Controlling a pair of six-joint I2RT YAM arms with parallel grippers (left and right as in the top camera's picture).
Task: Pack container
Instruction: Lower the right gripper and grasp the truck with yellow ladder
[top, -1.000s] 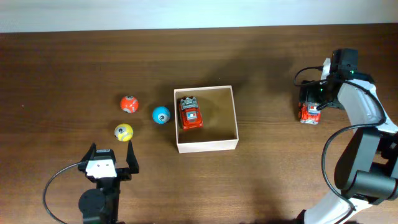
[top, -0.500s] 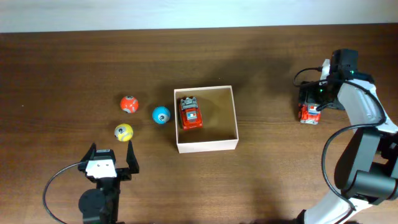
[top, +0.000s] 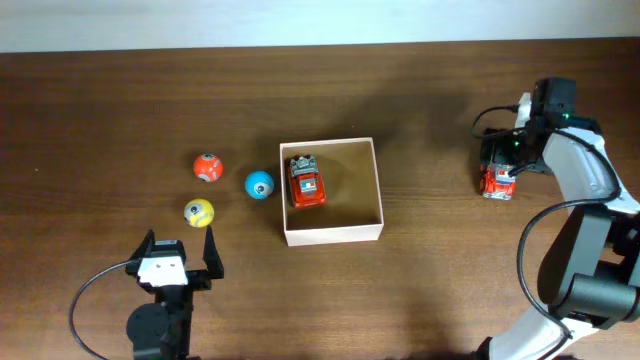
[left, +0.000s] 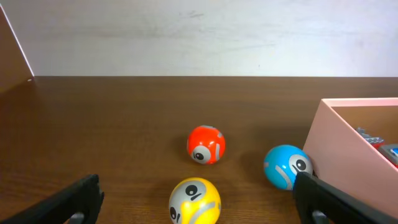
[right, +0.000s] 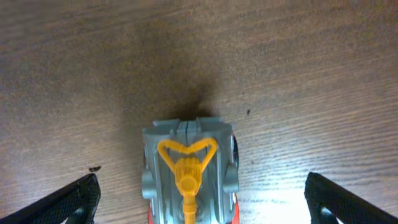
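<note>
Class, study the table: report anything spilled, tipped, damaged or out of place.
Nothing stands out. The container sits flat and intact with one red car upright inside. The orange ball, blue ball, yellow ball and second car lie outside it, not yet packed.

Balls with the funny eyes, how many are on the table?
3. The blue ball sits close beside the container, the orange ball is further left, and the yellow ball lies nearest the left claw. None seems hidden.
</note>
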